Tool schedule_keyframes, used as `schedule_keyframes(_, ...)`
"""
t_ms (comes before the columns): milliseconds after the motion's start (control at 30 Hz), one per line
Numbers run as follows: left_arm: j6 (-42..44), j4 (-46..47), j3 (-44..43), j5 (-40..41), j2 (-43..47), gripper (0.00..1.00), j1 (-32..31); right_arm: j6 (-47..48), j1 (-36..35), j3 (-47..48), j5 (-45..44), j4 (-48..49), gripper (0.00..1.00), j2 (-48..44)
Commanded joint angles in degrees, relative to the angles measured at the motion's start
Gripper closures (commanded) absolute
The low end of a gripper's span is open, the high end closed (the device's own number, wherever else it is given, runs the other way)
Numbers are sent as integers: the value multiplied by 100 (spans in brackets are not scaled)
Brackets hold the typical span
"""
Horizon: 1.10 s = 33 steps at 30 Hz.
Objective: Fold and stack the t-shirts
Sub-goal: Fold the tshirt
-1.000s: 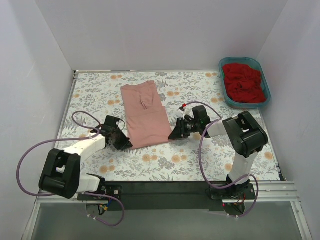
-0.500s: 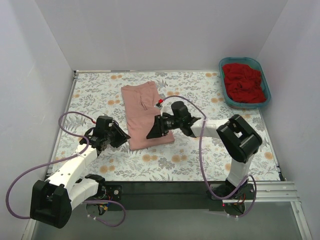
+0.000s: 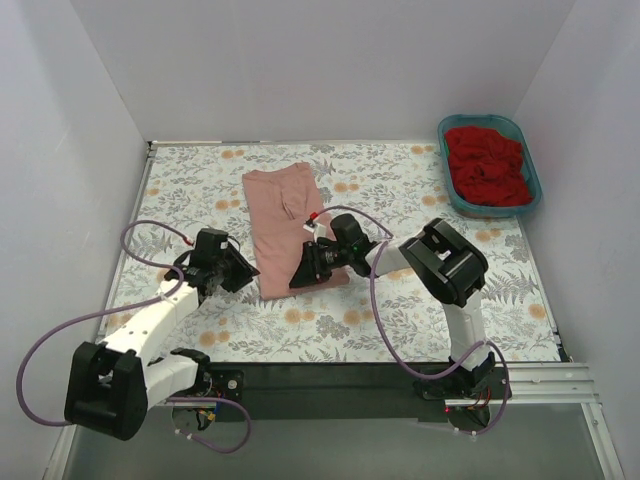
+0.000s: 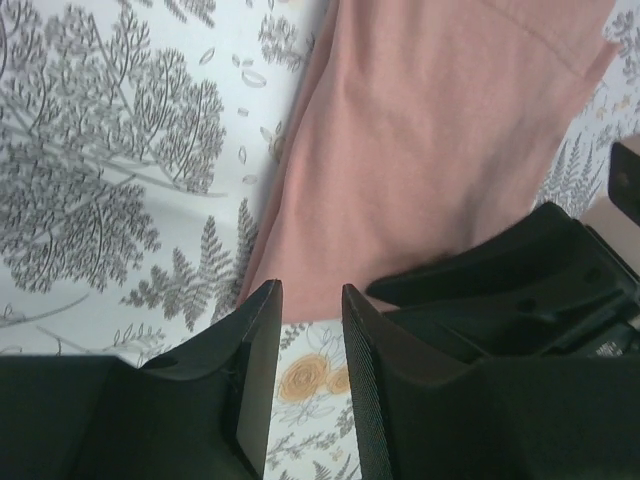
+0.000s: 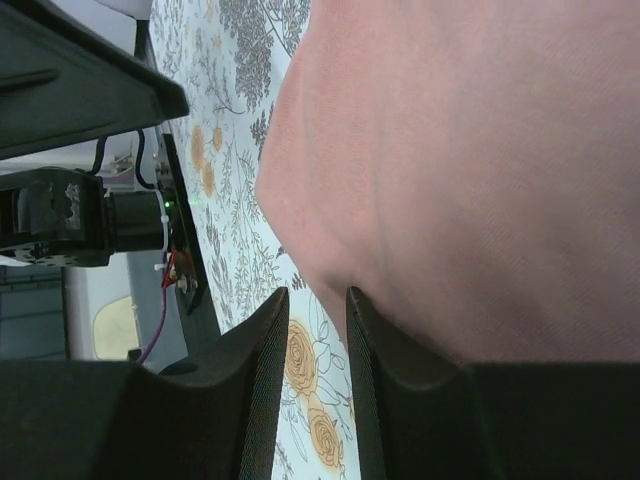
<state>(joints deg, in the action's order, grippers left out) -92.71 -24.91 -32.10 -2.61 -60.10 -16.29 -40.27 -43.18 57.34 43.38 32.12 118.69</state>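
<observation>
The salmon-pink t-shirt (image 3: pixel 290 225) lies folded into a long strip on the floral cloth, and it fills the top of the left wrist view (image 4: pixel 430 140) and the right wrist view (image 5: pixel 480 150). My left gripper (image 3: pixel 243 271) (image 4: pixel 310 290) is open just left of the shirt's near left corner, with the shirt's hem and floral cloth showing between its fingers. My right gripper (image 3: pixel 300 276) (image 5: pixel 317 295) is open at the shirt's near edge, its tips at the hem. The red t-shirt (image 3: pixel 488 165) lies bunched in the teal tub (image 3: pixel 530 160).
The grey-and-orange floral cloth (image 3: pixel 400 310) covers the table. The teal tub stands at the far right corner by the white wall. Purple cables loop beside both arms. The two grippers are close together at the shirt's near end; the right one (image 4: pixel 520 290) shows in the left wrist view.
My left gripper opened, let go of the shirt's near left corner and rose a little. My right gripper swung left from beside the shirt to its near edge.
</observation>
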Motion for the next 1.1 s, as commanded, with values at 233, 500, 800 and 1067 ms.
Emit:
schedule_keyframes(233,323,1496,-1605,-353,-2118,80,530,-86,1320,1050,83,66,63,-479)
schedule_keyframes(500,262,1858,-2538,-758,-4104,91,856,-429,1830,2122,-154,58,63,707)
schedule_keyframes(800,77,1954,-2468,-680,-4608,93,1172,-631,2041,2273,-523,-39,64,1455)
schedule_keyframes(1067,384,1490,-2705,-530,-3810,75,1199,308,2086,2167,-900,-1013,64,456)
